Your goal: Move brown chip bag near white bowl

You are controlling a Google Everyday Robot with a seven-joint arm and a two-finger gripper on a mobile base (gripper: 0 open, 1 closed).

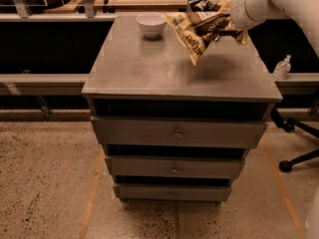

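Observation:
The brown chip bag [197, 31] hangs in the air above the grey cabinet top [149, 68], tilted, with its tan edge pointing down. My gripper [223, 25] is shut on the bag's right end, coming in from the white arm at the upper right. The white bowl [151, 24] stands on the far left part of the top, a short way left of the bag. The bag's shadow falls on the top below it.
A dark blue snack bag [199, 5] lies at the far edge, partly hidden behind the brown bag. The cabinet has three drawers [177, 132]. A bottle [282, 67] sits on a ledge at right. An office chair base [299, 153] stands on the floor at right.

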